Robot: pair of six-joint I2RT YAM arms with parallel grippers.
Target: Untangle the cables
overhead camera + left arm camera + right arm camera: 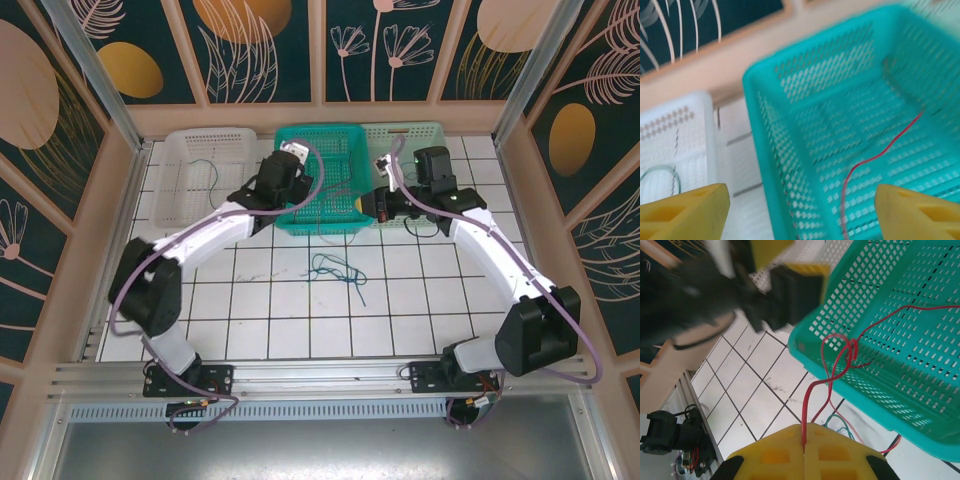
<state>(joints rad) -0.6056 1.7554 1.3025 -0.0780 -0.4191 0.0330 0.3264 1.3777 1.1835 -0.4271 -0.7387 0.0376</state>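
Red wire is the work item: the red cable is clamped between the closed pads of the right gripper, just outside the rim of the teal basket. The left gripper hangs over the same basket, jaws spread, nothing between them. In the right wrist view the cable leaves the pads toward 12 o'clock, forms a loose loop with a crossing at the basket rim, then runs toward 2 o'clock across the basket floor, so its long axis lies roughly 7 to 2 o'clock. In the left wrist view it climbs from 6 toward 2 o'clock. The step in hand appears to be drawing this cable out. Pull slowly along the cable's own axis and raise it enough for the loop to clear the rim and the mesh. If the crossing tightens, stop and use the free left gripper to hold or open the loop. In the top view, a green-and-blue tangle lies on the table at 6 o'clock from the basket.
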